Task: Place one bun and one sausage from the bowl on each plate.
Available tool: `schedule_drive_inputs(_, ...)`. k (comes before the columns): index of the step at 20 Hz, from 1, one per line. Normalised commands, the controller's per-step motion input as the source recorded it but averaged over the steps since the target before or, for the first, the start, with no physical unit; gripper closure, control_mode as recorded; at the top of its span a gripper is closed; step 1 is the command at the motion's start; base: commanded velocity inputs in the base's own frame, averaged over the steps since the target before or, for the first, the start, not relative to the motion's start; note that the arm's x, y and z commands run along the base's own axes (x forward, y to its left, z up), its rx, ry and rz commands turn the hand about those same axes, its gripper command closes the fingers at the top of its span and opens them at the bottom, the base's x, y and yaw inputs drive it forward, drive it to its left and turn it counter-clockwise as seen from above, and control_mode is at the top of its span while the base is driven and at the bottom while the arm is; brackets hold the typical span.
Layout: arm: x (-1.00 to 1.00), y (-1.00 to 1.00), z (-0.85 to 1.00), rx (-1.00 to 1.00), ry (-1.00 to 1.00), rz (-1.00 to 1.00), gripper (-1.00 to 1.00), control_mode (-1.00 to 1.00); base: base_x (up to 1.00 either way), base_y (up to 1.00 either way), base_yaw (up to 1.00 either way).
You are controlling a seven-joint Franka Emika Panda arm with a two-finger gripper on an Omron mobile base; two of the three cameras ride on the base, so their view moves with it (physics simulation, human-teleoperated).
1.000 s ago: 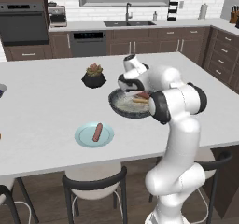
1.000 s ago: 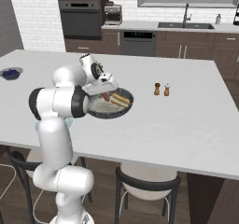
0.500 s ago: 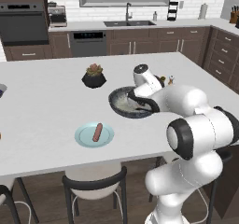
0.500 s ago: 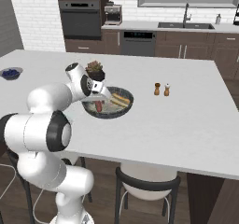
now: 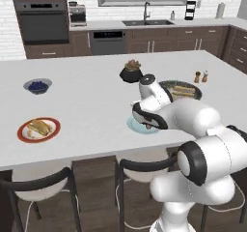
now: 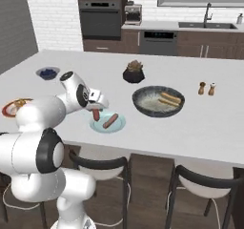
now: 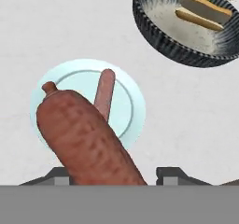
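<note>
Tool point(image 6: 96, 109): closed on a sausage point(image 7: 88, 141), above the teal plate point(image 7: 130, 107).
Teal plate: holds another sausage point(image 7: 104, 94).
Bowl point(image 6: 155, 101): right, one bun point(image 6: 167, 99).
Orange-rimmed plate point(image 5: 38, 130): far left, bun point(image 5: 40, 126).

glossy white arm point(image 5: 193, 124) of fat rounded segments, dark grey-black rings at the joints, bulbous white base column, white hand point(image 6: 76, 92) with a dark face panel, small pale block at the wrist, two small dark grey fingertips point(image 7: 175, 175)
</note>
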Motion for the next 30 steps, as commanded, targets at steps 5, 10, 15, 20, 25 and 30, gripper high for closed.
schedule_drive_inputs(5,0.00,0.00,0.00,0.00,0.00,0.00,1.00,1.00,0.00,1.00,0.00)
schedule_drive_inputs(10,0.00,0.00,0.00,0.00,0.00,0.00,1.00,1.00,0.05,1.00,0.01)
schedule_drive_inputs(15,0.00,0.00,0.00,0.00,0.00,0.00,1.00,1.00,0.82,0.57,0.00)
schedule_drive_inputs(20,0.89,0.47,0.02,0.13,0.16,0.16,1.00,-1.00,0.00,0.00,0.00)
schedule_drive_inputs(25,0.15,0.96,-0.11,0.06,0.22,0.35,1.00,-1.00,0.00,0.00,0.00)
schedule_drive_inputs(30,-0.57,0.49,-0.62,-0.04,0.15,0.23,1.00,-1.00,0.00,0.00,0.00)
